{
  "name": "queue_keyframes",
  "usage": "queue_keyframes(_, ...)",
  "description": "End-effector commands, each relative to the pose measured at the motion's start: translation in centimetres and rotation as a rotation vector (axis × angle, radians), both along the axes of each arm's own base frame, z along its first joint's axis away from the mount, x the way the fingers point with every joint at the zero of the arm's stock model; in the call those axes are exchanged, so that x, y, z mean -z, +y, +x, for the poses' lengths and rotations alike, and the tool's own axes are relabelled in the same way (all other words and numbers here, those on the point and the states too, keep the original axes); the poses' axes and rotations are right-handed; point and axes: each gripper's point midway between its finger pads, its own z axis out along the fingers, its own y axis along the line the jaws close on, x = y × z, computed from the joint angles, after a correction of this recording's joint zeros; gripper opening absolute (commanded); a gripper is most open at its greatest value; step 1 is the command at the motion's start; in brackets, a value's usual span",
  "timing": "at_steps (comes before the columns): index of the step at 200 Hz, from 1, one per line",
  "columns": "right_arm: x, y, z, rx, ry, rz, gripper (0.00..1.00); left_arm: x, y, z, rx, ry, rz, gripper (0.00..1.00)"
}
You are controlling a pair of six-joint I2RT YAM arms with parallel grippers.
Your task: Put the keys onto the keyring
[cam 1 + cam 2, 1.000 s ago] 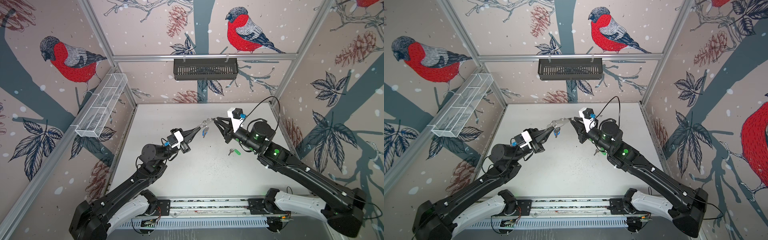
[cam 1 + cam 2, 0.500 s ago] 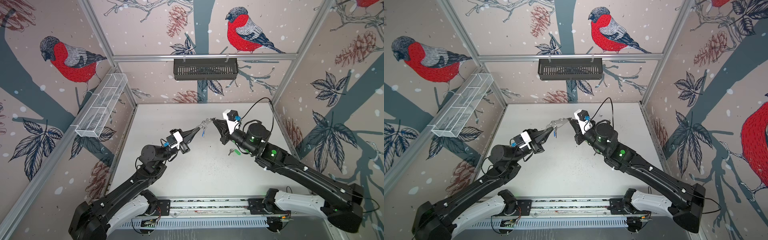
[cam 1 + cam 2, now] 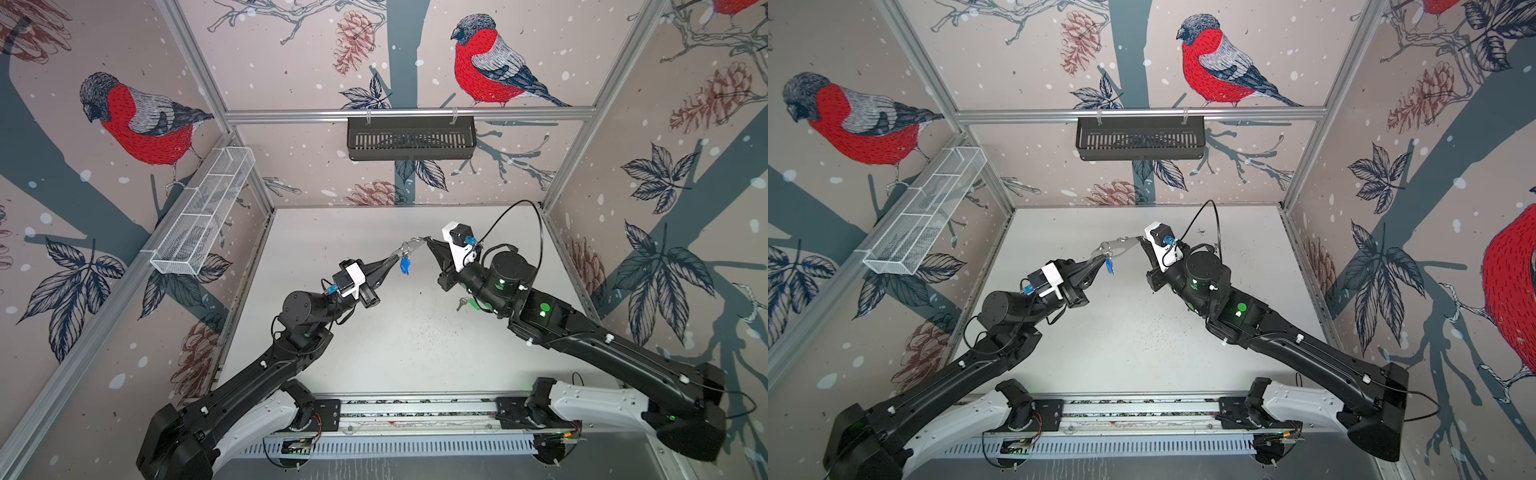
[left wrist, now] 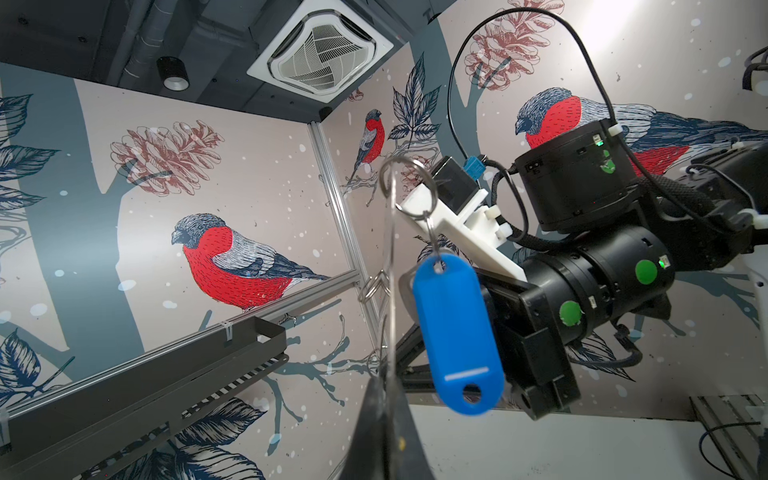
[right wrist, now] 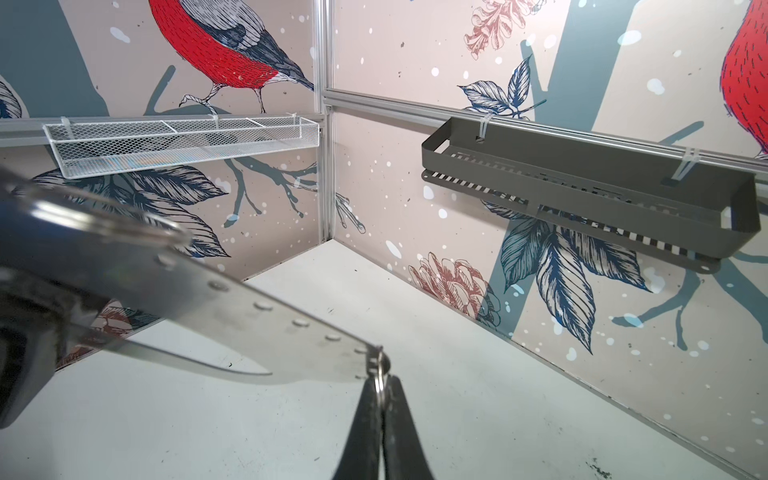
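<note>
Below the flat silver D-shaped keyring (image 5: 257,316) (held aloft) dangles the blue-tagged silver key (image 4: 455,332); the green-tagged silver key (image 3: 471,305) lies further below on the tabletop (image 3: 374,332). Left tool (image 4: 384,382) pinches the keyring's rim, right tool (image 5: 380,386) its small metal corner ring (image 5: 381,372). Opposed pulls could wrench it loose.

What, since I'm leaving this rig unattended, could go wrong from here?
The right gripper pinches only a small ring on the keyring by its tips; it may slip.
The left gripper holds the same keyring mid-air; opposing pulls could wrench it loose with the hanging blue-tagged key.
The green-tagged key lies beneath the right arm; it could be knocked.
</note>
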Motion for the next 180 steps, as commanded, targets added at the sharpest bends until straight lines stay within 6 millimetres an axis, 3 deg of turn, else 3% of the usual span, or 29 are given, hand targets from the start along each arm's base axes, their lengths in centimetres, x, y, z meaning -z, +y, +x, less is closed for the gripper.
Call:
queue_keyframes(1,-1.0,-0.9,0.2,0.043,-0.035,0.021,0.0,-0.8,0.4,0.1,-0.001,0.015,-0.045,0.0)
queue_keyframes(54,-0.4,-0.6,-1.5,-0.024,-0.075,-0.021,0.0,-0.8,0.9,1.7,-0.025,0.139,-0.106,0.0)
queue_keyframes(148,-0.3,-1.6,-3.1,-0.061,-0.173,-0.018,0.0,-0.8,0.0,3.8,-0.018,0.381,-0.076,0.0)
queue_keyframes(180,0.1,-1.5,-4.2,-0.117,-0.187,-0.023,0.0,-0.8,0.8,5.1,-0.098,0.467,-0.068,0.0)
